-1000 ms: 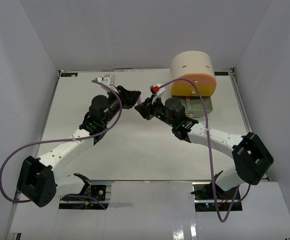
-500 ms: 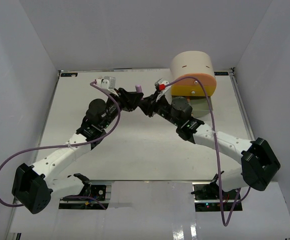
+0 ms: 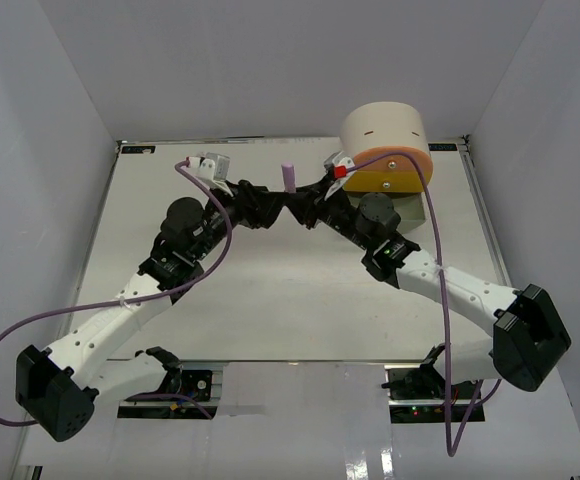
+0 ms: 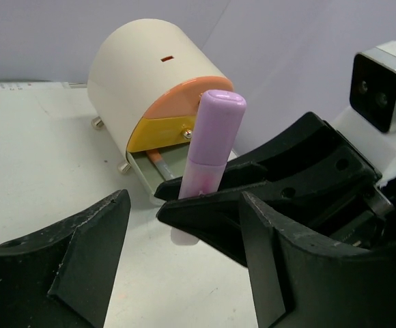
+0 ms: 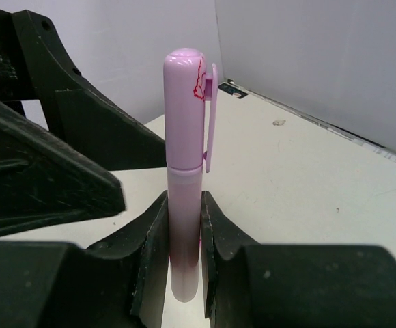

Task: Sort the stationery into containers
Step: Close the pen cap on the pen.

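Observation:
A pastel purple marker [image 3: 288, 177] [image 4: 211, 157] [image 5: 184, 171] stands upright above the table, its cap on top. My right gripper [image 3: 296, 203] [image 5: 184, 212] is shut on its lower barrel. My left gripper [image 3: 268, 205] [image 4: 184, 219] faces it from the left with its jaws wide open, clear of the marker. The cream cylinder organiser [image 3: 385, 128] [image 4: 143, 68] sits at the far right, with its peach drawer [image 3: 395, 162] and yellow drawer [image 4: 160, 133] shut. Its grey-green drawer [image 4: 138, 172] is pulled out, and a thin pen [image 4: 158, 161] lies in it.
White walls close the table [image 3: 270, 300] in on the left, far and right sides. The right arm's forearm [image 3: 440, 280] crosses in front of the organiser. The right wrist camera [image 4: 382, 82] sits close to my left jaws.
The left jaws have opened and let go of the marker, which the right gripper keeps. Both grippers have risen, and the marker still stands upright.

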`<control>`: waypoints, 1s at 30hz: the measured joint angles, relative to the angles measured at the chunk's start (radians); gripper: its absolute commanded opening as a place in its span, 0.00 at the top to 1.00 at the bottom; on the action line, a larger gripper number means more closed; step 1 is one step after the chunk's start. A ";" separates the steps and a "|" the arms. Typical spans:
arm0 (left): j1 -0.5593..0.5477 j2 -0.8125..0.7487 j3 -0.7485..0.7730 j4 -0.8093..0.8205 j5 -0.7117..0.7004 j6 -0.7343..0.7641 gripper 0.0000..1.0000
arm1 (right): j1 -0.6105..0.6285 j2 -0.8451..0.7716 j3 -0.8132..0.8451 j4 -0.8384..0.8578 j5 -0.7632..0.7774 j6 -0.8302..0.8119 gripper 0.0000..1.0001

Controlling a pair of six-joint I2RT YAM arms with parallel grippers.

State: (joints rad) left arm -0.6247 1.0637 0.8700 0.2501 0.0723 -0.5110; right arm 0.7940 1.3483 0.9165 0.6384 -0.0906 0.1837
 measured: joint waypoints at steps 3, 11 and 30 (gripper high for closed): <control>-0.001 -0.031 0.018 -0.047 0.019 0.043 0.23 | -0.042 -0.025 -0.018 0.017 -0.061 0.014 0.92; 0.103 -0.029 0.129 -0.138 0.234 0.158 0.20 | -0.204 -0.042 -0.033 0.037 -0.351 0.094 0.92; 0.168 0.217 0.336 -0.074 0.733 0.199 0.18 | -0.277 -0.047 -0.050 0.053 -0.754 0.176 0.92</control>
State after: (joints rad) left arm -0.4564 1.2812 1.2057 0.1761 0.8055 -0.3122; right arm 0.5171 1.3018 0.8665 0.6910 -0.8448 0.3599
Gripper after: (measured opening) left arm 0.830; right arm 0.251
